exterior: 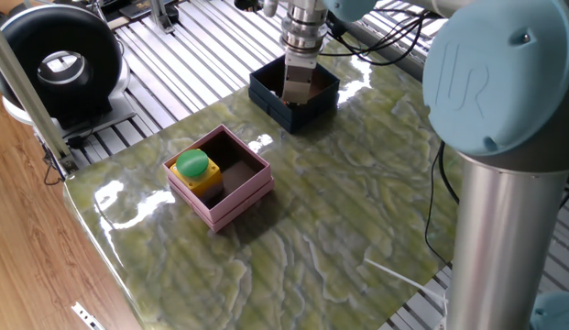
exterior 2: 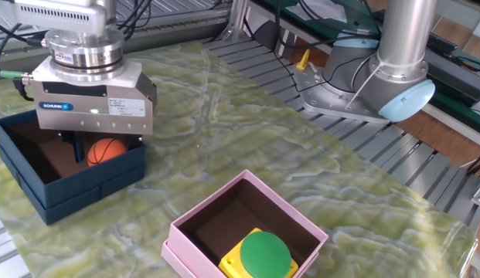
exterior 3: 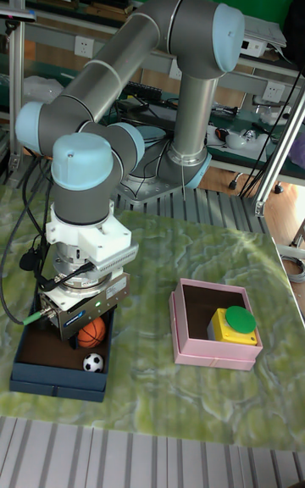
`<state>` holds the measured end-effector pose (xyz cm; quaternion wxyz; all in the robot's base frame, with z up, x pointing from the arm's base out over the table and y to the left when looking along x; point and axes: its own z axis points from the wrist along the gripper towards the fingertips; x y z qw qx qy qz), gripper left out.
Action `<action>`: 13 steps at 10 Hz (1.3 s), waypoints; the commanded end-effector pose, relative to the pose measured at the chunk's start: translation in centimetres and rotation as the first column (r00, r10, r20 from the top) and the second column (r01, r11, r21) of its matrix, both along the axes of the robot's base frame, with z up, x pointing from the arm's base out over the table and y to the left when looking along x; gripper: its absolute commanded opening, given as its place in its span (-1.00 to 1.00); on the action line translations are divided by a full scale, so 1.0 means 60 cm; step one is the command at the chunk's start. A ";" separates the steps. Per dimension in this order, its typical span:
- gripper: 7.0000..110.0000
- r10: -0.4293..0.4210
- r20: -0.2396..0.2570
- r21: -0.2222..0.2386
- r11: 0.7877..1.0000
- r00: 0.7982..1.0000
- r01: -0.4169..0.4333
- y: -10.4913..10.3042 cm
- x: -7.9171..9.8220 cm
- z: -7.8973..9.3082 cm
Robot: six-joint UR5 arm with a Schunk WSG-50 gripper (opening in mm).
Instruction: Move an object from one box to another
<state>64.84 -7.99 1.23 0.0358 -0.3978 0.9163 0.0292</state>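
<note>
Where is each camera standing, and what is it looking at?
One fixed view: high up beside the arm's thick column, looking down at the pink box and blue box.
The other fixed view: low by the pink box, facing the gripper over the basketball.
Tall fixed view: in front, facing the whole arm.
All share both boxes.

The pincer [exterior 2: 81, 147] body hides its fingertips inside the navy box [exterior 2: 85, 185].
</note>
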 end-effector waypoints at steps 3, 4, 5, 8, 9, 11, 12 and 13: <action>0.15 -0.006 0.006 0.002 1.000 1.000 0.006 0.000 0.008 -0.006; 0.15 -0.013 0.001 0.004 1.000 1.000 0.013 -0.001 0.006 -0.004; 0.15 -0.028 -0.004 0.005 1.000 1.000 0.028 -0.003 0.005 -0.002; -0.71 -0.072 -0.015 0.003 0.997 0.997 0.072 -0.005 0.004 0.005; -1.00 -0.076 -0.014 0.011 0.997 0.997 0.077 0.001 0.005 0.003; -1.00 -0.088 -0.017 0.033 0.996 0.996 0.089 0.011 0.004 0.002; -1.00 -0.096 -0.026 0.048 0.994 0.995 0.097 0.016 0.001 0.003; -1.00 -0.105 -0.048 0.066 0.992 0.993 0.108 0.024 -0.008 0.004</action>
